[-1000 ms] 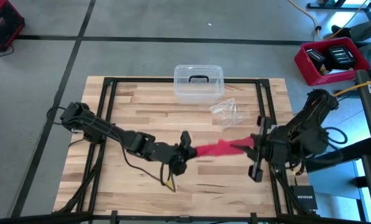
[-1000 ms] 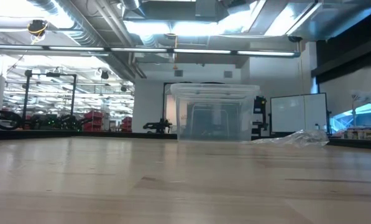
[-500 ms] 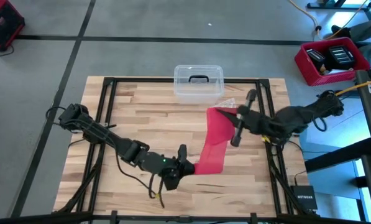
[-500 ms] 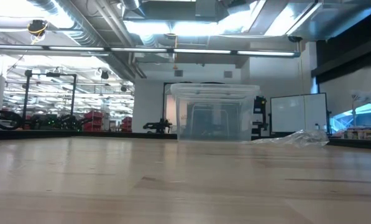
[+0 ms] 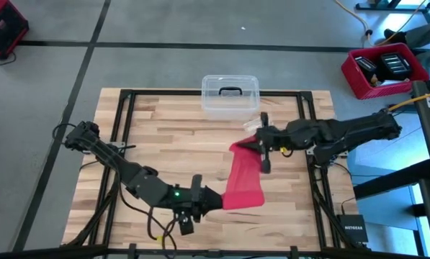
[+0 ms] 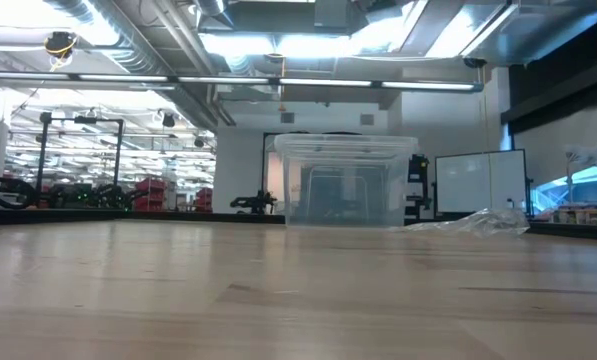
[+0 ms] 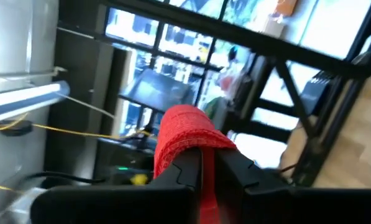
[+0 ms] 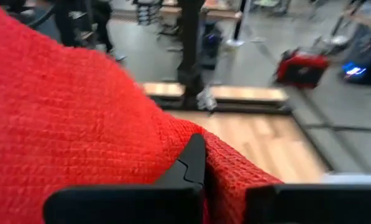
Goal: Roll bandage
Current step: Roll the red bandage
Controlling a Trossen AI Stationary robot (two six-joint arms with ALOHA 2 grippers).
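Hanging unrolled between both arms, the bright red soft fabric bandage [image 5: 242, 180] spans above the wooden counter [image 5: 164, 137]. The left hand [image 5: 200, 200] is clenched on its near end, the right hand [image 5: 261, 144] on its far end. Judging from this, rolling has not started.

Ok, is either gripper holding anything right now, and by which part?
Both hold the bandage. The left gripper is shut on its near end, the right gripper shut on its far end, with the red strip spread between them.
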